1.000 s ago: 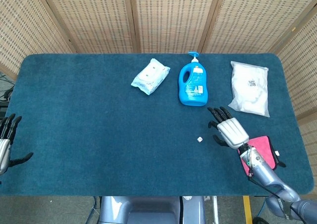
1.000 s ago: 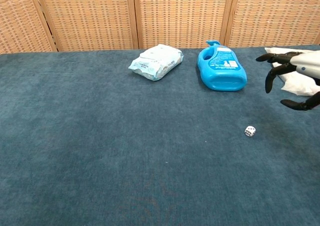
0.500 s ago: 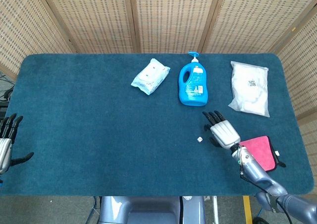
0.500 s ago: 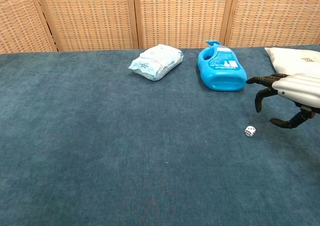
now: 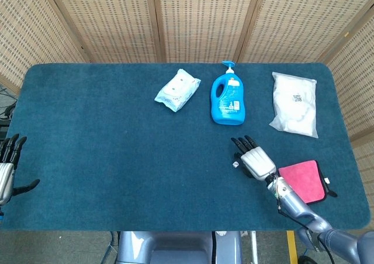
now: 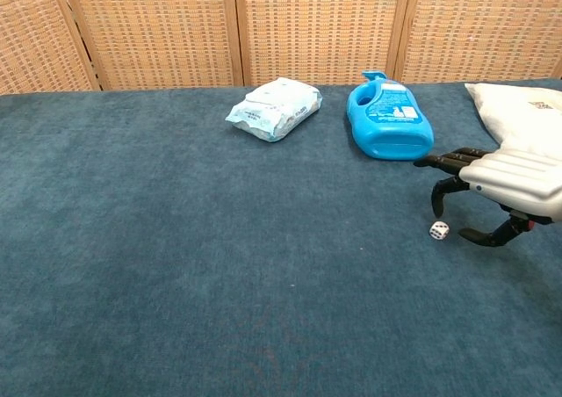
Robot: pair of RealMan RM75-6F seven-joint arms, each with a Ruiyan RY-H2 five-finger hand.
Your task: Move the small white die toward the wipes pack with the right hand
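The right robot hand (image 6: pixel 514 182) has slid leftward, fingers spread, poised just over the die (image 6: pixel 439 230).

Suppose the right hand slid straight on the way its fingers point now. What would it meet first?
Probably the small white die, just ahead of the right hand, below its fingers. At this height they might pass over it; depth is unclear.

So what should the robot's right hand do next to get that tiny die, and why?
Probably lower a little and close its fingers around the small white die. The right hand hovers open just right of the die, fingertips above it but apparently not touching, and the die lies on the table, far from the wipes pack.
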